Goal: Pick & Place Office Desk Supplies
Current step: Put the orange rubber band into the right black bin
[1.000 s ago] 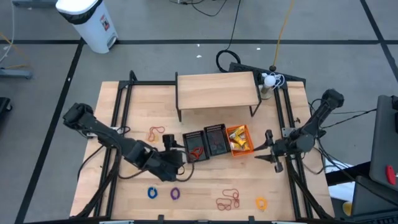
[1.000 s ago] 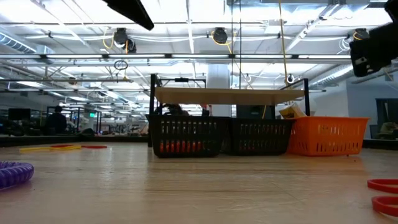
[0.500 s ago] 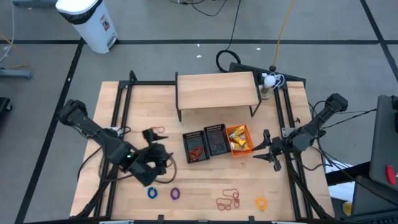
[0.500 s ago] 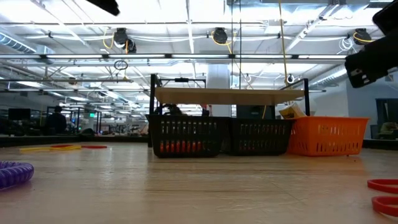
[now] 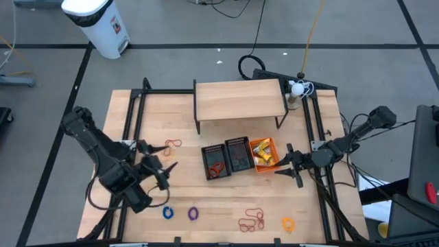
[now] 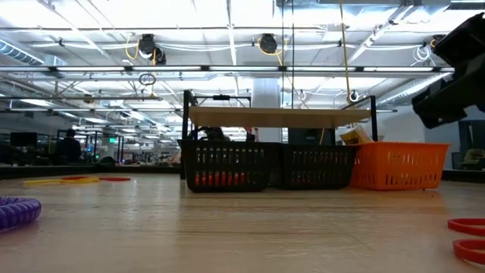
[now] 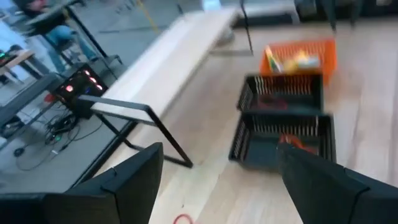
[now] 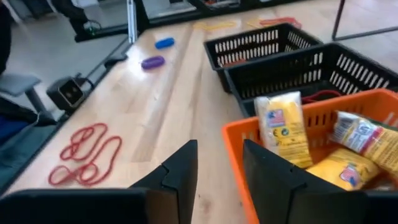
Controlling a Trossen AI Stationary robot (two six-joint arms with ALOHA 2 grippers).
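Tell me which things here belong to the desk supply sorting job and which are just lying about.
Job:
red elastic loops
orange loops
blue ring
purple ring
yellow ring
yellow packets
orange basket
two black baskets
left gripper, right gripper

Just lying about:
wooden shelf
white bin
floor cables

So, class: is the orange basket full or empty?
Partly filled: the orange basket holds several yellow packets, and the right wrist view shows one of them standing up past the rim.
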